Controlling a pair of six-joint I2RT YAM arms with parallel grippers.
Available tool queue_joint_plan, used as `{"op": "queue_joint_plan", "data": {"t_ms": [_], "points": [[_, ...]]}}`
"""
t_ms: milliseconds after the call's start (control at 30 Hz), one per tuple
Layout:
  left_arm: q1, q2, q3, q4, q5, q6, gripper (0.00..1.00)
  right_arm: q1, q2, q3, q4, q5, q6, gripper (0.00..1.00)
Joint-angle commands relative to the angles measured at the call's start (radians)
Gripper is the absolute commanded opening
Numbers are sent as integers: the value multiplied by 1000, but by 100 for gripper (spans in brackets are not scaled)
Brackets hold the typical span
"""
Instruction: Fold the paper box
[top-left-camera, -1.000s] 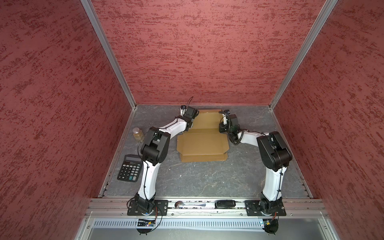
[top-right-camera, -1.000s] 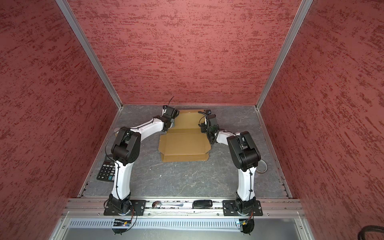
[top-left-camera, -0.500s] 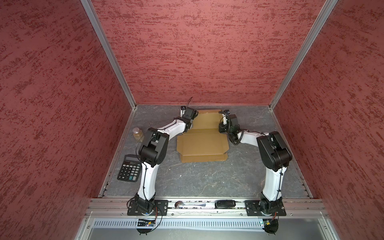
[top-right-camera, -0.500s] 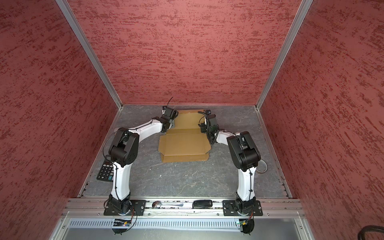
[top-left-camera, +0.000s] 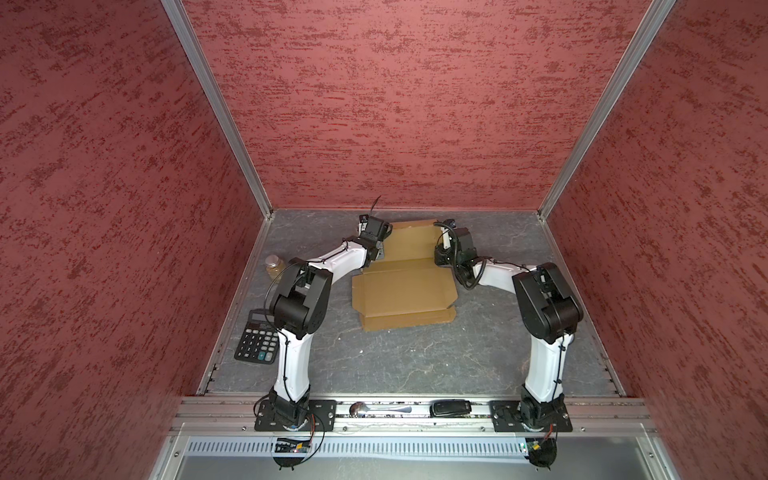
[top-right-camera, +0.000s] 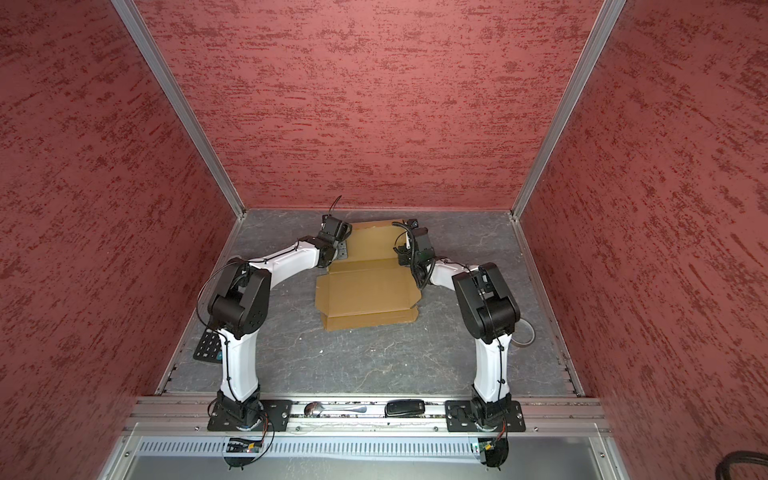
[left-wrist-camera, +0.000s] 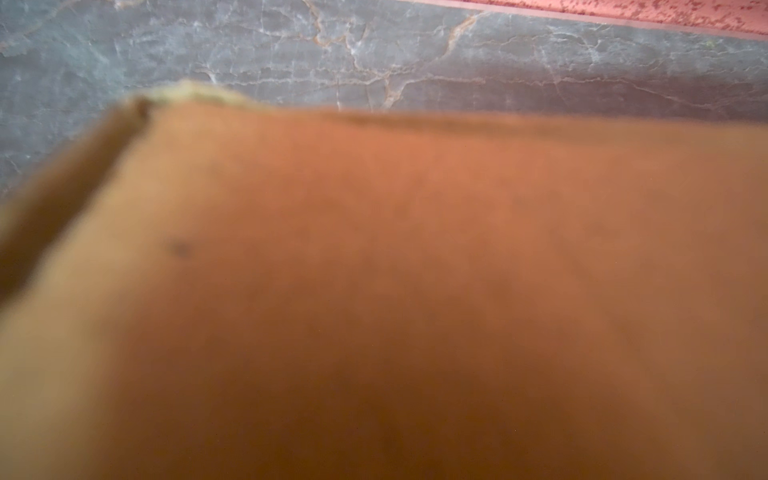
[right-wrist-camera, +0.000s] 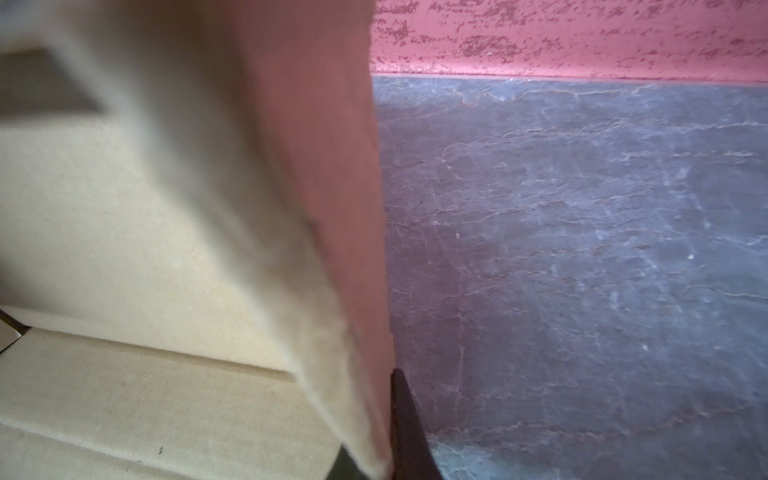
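Between the left gripper and right gripper lies the paper box.

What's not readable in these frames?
Left gripper: jaws hidden under its wrist in both top views; wrist view is mostly blurred tan corrugated cardboard box.
Right gripper: wrist view shows two dark fingertips, one on each side of a raised flap; grip unclear.
Black calculator: partly behind left arm in a top view.

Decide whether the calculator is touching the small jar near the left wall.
Apart. In a top view the jar stands behind the calculator, with bare grey table showing between them.
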Motion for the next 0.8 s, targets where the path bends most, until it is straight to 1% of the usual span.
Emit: {"op": "queue_joint_plan", "data": {"t_ms": [0, 367, 567, 767], "points": [[7, -42, -22, 11, 38, -8, 67, 11, -13, 47, -15, -39, 28, 2], [27, -80, -31, 1, 103, -10, 86, 9, 8, 108, -103, -53, 21, 2], [39, -100, -36, -1, 132, -13, 99, 10, 10, 135, -154, -63, 15, 2], [51, -114, -46, 10, 162, -19, 100, 9, 2, 143, -195, -66, 10, 2]]}}
